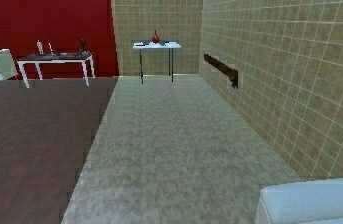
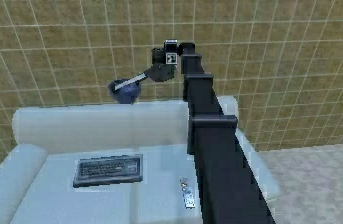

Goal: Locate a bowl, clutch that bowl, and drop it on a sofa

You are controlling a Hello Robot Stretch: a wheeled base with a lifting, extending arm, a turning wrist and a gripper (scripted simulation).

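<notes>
In the arm side view a dark blue bowl [image 2: 127,92] hangs at the far end of my gripper [image 2: 129,83], just above the backrest of a pale sofa [image 2: 69,126] and in front of the tan tiled wall. The gripper holds the bowl clear of the sofa. The dark arm [image 2: 214,130] rises from the bottom edge over the sofa's right part. A corner of the sofa [image 1: 309,202] also shows at the forward view's bottom right.
A dark keyboard [image 2: 107,169] and a small set of keys lie on the sofa seat. Ahead, a small white table [image 1: 156,46] with a red vase stands at the far wall. A dark-topped table [image 1: 56,58] stands by the red wall. Open tiled floor lies between.
</notes>
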